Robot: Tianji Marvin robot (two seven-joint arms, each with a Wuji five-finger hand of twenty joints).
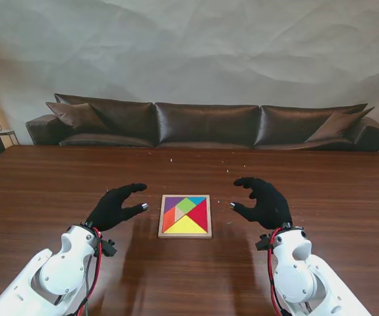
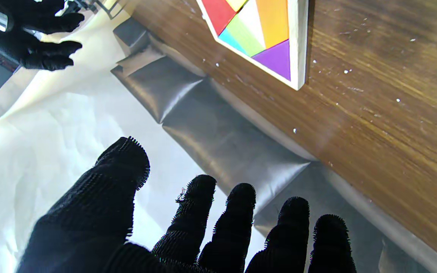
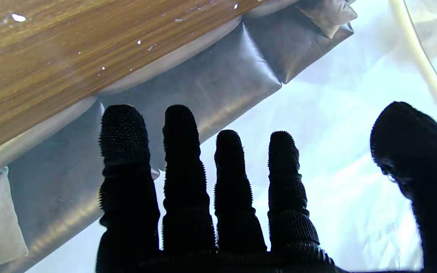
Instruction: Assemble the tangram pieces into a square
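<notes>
Both hands, left hand (image 1: 115, 207) and right hand (image 1: 263, 201), hover empty with fingers spread beside the tangram tray (image 1: 185, 235).

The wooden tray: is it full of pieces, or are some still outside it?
Full, as far as visible. The coloured pieces fill the wooden tray as one square with no gap, and none lies loose on the table.

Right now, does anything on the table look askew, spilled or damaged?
Nothing major. The tangram pieces sit flush inside their wooden tray, forming a square. Only small pale specks litter the table.
</notes>
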